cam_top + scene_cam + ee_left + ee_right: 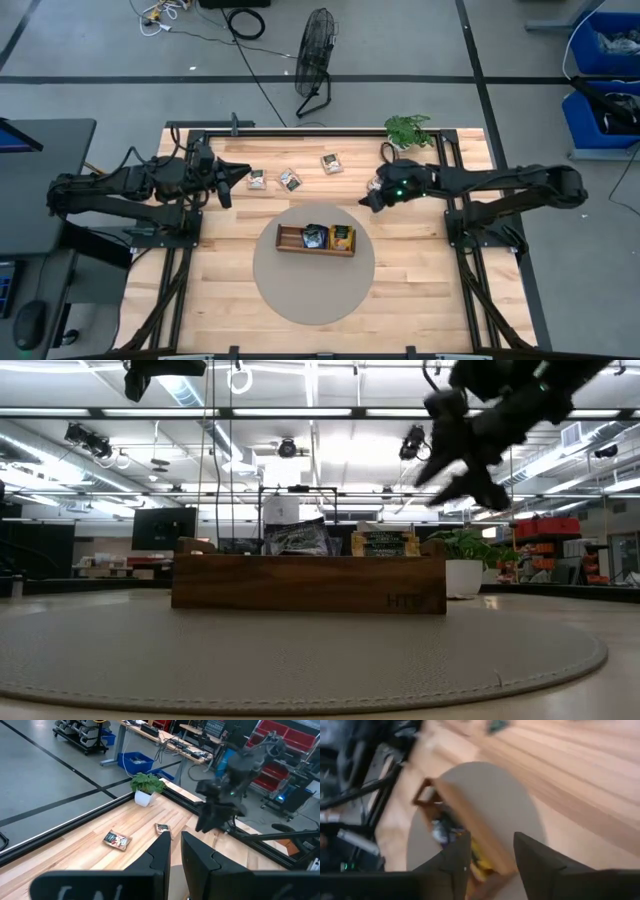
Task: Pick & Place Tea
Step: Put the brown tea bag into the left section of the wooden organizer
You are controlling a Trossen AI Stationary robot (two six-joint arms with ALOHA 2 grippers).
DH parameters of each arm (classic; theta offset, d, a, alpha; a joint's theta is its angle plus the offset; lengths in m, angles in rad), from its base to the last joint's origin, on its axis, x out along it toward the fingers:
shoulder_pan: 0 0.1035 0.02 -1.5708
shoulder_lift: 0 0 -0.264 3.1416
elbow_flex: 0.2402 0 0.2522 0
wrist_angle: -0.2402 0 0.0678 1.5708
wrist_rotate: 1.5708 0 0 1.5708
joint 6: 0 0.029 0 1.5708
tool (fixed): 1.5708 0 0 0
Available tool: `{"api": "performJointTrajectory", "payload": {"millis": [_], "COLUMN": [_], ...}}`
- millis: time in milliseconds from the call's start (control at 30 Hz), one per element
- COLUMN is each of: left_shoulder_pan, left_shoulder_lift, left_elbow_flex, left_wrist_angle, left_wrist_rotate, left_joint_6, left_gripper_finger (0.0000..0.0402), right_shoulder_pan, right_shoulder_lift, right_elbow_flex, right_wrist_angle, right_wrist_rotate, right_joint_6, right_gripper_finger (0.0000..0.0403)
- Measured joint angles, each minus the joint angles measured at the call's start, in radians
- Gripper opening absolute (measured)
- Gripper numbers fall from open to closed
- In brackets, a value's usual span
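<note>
hovering near the wooden tray point(290, 240) with fingers apart and empty, the right gripper point(368, 199) seems between packets, while three tea packets point(291, 179) lie near the narrow-fingered, empty left gripper point(240, 176).

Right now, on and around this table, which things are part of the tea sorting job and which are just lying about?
Part of the job:
- four loose tea packets
- wooden tray with two packets in it
- round mat
- right gripper, empty, jaws apart
- left gripper

Just lying about:
- potted plant
- floor fan
- blue bins

Bright overhead strip lighting; right wrist view motion-blurred.
</note>
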Motion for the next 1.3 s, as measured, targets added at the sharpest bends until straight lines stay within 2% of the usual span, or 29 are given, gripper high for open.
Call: {"api": "performJointTrajectory", "payload": {"millis": [233, 367, 467, 567, 867, 1033, 1300], "left_shoulder_pan": [0.000, 0.000, 0.000, 0.000, 0.000, 0.000, 0.000], "left_shoulder_lift": [0.000, 0.000, 0.000, 0.000, 0.001, 0.001, 0.001], "left_elbow_flex": [0.000, 0.000, 0.000, 0.000, 0.000, 0.000, 0.000], "left_wrist_angle": [0.001, 0.001, 0.001, 0.001, 0.001, 0.001, 0.001], "left_wrist_rotate": [0.000, 0.000, 0.000, 0.000, -0.002, -0.004, -0.004], "left_joint_6": [0.000, 0.000, 0.000, 0.000, 0.000, 0.000, -0.014], "left_gripper_finger": [0.0046, 0.0046, 0.0046, 0.0046, 0.0046, 0.0046, 0.0046], "right_shoulder_pan": [-0.108, -0.170, -0.222, -0.278, -0.417, -0.429, -0.429], "right_shoulder_lift": [-0.075, -0.088, -0.088, -0.088, -0.016, 0.080, 0.197], "right_elbow_flex": [-0.140, -0.170, -0.185, -0.185, -0.186, -0.186, -0.184], "right_wrist_angle": [-0.051, -0.134, -0.148, -0.144, -0.140, -0.061, -0.002], "right_wrist_rotate": [-0.037, -0.002, 0.046, 0.097, 0.081, 0.038, 0.033], "right_joint_6": [0.132, 0.149, 0.155, 0.161, 0.126, 0.123, 0.179], "right_gripper_finger": [0.0254, 0.0306, 0.0326, 0.0330, 0.0322, 0.0318, 0.0317]}}
